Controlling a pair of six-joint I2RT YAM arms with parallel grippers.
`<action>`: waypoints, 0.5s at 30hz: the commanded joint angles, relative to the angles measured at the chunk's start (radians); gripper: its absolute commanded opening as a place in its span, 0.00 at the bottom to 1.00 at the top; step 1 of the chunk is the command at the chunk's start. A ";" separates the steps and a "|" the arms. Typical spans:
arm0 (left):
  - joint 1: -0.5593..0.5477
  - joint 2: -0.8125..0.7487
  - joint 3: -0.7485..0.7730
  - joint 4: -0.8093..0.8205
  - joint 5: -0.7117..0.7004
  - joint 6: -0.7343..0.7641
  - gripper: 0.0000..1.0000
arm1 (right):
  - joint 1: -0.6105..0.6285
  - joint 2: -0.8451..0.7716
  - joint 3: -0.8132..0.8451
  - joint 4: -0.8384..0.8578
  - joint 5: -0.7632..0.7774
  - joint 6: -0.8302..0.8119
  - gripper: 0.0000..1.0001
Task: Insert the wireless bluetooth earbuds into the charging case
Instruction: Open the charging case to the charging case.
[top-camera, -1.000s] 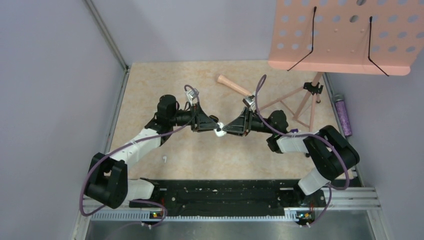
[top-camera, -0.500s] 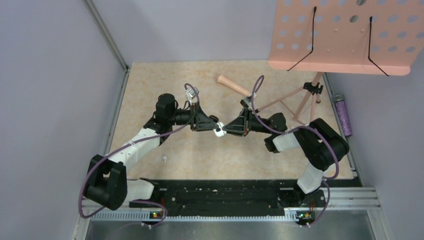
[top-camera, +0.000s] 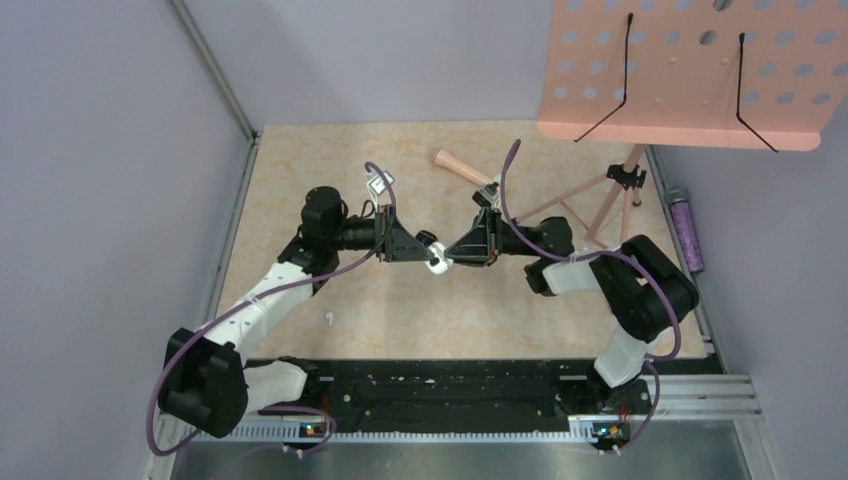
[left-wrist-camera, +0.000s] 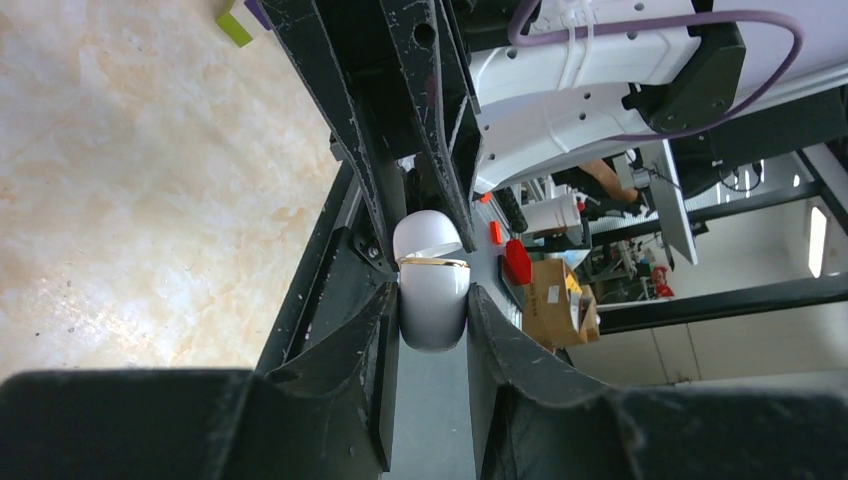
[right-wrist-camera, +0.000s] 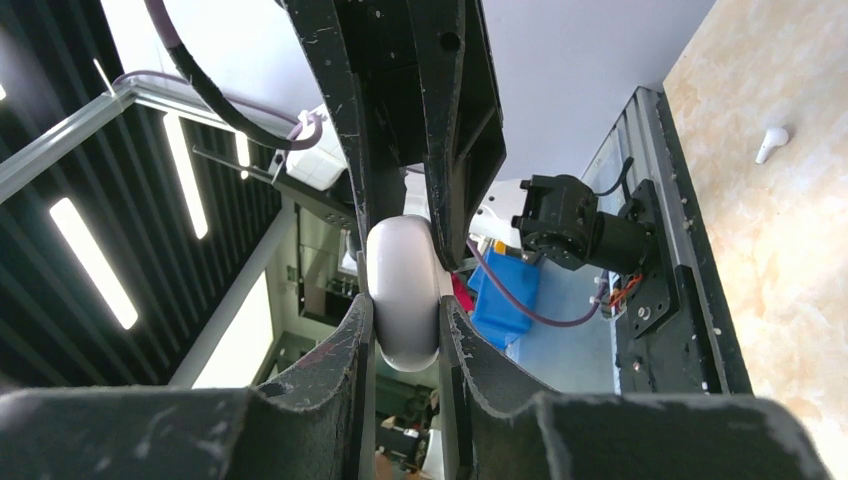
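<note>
At the middle of the table, both my grippers meet nose to nose on the charging case. My left gripper is closed down to a narrow gap with the case's rounded body pinched between its two fingers. My right gripper comes in from the opposite side and is clamped tight on the other end of the same case. In the left wrist view a gold-rimmed seam runs across the case, and the part above it sits slightly tilted, so the lid looks ajar. I cannot tell how far off the surface the case is held.

One white earbud lies alone on the table, nearer my bases and to the left of the case, well apart from both grippers and just short of the black rail at the near edge.

The open floor lies between that rail and my grippers, and along the left side up to the metal wall edge. The right side is tighter. A wooden handle lies just beyond my right wrist, the tripod legs of a pink music stand spread beside my right forearm, and a purple bottle rests against the right border.
</note>
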 joint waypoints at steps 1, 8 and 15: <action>-0.002 -0.030 0.062 0.047 0.091 0.069 0.00 | -0.012 -0.038 0.042 0.164 -0.013 0.045 0.00; -0.001 0.010 0.089 0.037 0.064 0.059 0.04 | -0.012 -0.060 0.041 0.163 -0.013 0.060 0.00; -0.002 0.048 0.109 0.016 0.024 0.048 0.72 | -0.012 -0.071 0.036 0.144 -0.007 0.050 0.00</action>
